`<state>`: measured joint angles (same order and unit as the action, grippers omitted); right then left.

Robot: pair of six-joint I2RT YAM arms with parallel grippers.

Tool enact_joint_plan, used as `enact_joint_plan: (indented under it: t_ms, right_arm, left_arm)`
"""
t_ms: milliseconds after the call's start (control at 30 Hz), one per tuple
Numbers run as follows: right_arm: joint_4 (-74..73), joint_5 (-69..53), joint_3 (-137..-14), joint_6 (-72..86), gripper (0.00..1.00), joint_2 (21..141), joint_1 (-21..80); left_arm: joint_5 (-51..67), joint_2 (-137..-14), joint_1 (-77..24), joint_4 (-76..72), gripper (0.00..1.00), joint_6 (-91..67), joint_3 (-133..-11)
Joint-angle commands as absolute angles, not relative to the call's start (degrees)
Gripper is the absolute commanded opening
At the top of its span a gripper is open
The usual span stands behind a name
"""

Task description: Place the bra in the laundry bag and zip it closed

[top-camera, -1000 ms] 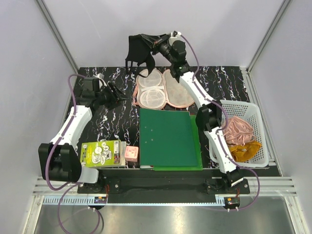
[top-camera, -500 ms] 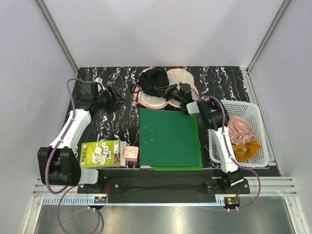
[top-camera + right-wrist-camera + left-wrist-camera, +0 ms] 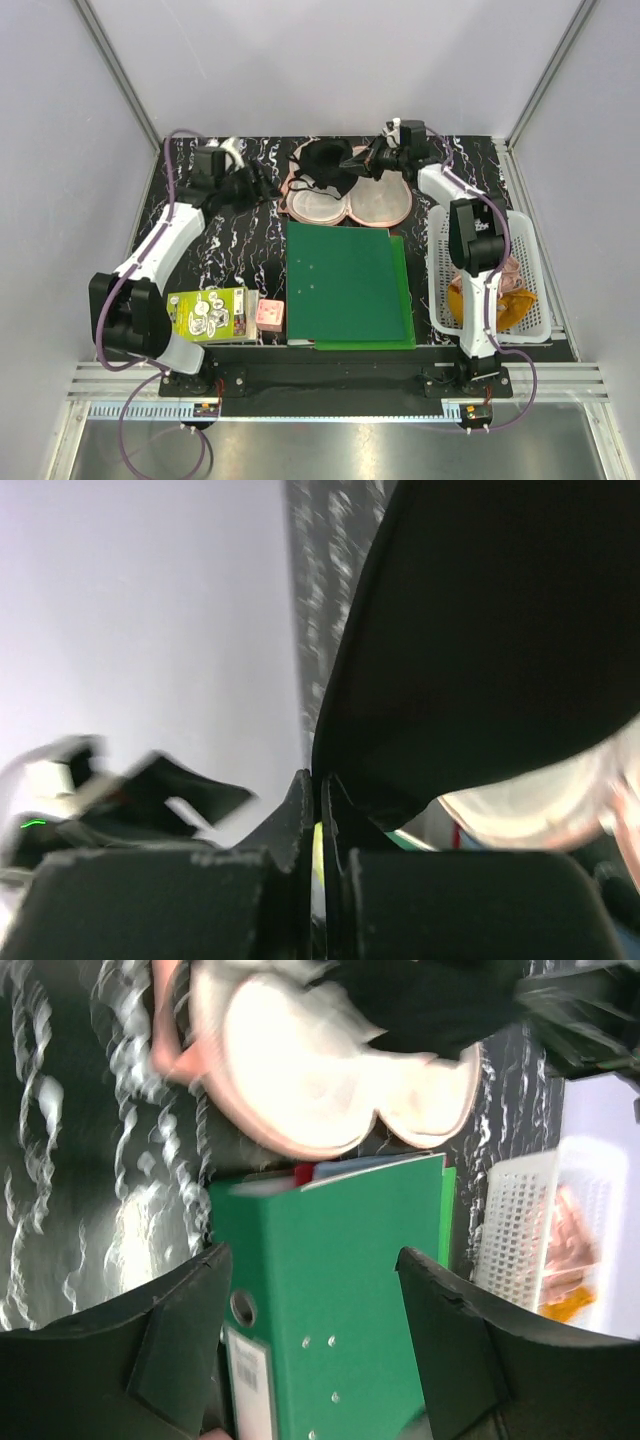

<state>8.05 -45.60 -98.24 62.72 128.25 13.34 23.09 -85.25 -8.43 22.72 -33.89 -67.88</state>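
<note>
Toward the far edge of the dark marbled table, the laundry bag (image 3: pixel 378 205) lies unzipped and spread flat, its two pale cups facing up. The bra (image 3: pixel 325 163) hangs in a black bunch from my right gripper, over the far left part of the bag. It covers some of the left cup and the far rim from above. A thin strap seems to trail at its left side.

My right gripper (image 3: pixel 362 160) reaches in from the right, fingers pressed together on the edge of the black cloth. From its own wrist camera the fabric fills most of the view just past the fingertips. My left gripper (image 3: pixel 262 186) hovers just left of the bag, fingers spread wide with nothing between them. Its camera looks over the green binder (image 3: pixel 330 1310) toward the open cups.

By my reading, the bra has reached the bag but is neither settled inside nor let go. What remains is tucking the cloth and straps within the rim, releasing, folding the bag shut and running the zip around. None of the closing has begun.
</note>
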Motion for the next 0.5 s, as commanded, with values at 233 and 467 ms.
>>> enact_joint_plan:
  t_ms: [233,467]
  right_arm:
    - [-35.15,-49.65,-110.47,21.28,0.0,114.18,14.24]
    - [-37.79,-58.44,-114.78,18.46,0.0,107.68,14.41]
  left_arm:
    - [26.7,-79.9,-18.19,7.31,0.77,5.33,-78.31]
    - [34.96,-77.96,-18.11,13.88,0.83,7.75,-86.74]
